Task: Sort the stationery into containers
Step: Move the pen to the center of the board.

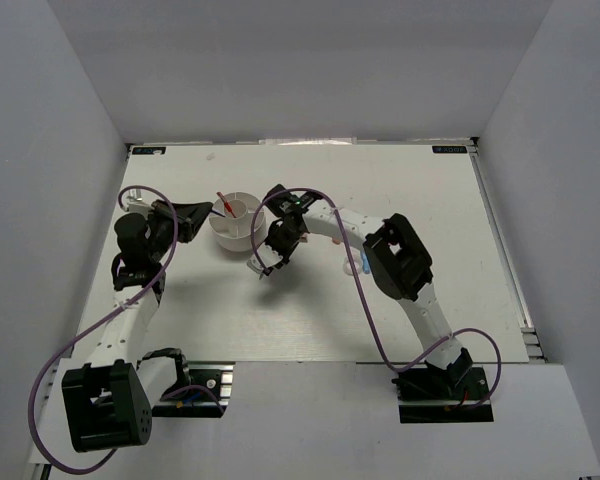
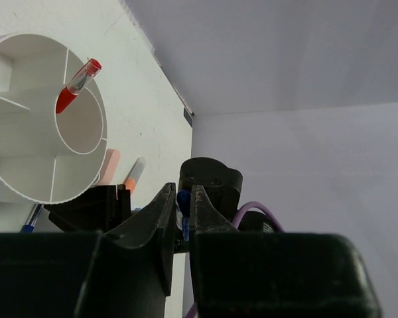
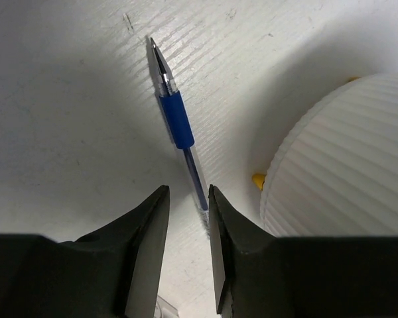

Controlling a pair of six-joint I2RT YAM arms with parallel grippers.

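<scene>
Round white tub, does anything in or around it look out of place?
The thin red pen stands slanted in one compartment of the round white divided tub, its end poking past the rim rather than lying inside. A thin blue pen lies loose on the table beside the tub's ribbed wall, just ahead of the right gripper.

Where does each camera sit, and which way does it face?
Top external: above and behind the bases, looking down on the table; both arms show.
Left wrist: on the left arm, facing the tub and its open top past its shut left fingers, a small blue item between them.
Right wrist: looking down at the blue pen on the table past its open right fingers.
Shared: top and left wrist both show the red pen leaning in the tub.
</scene>
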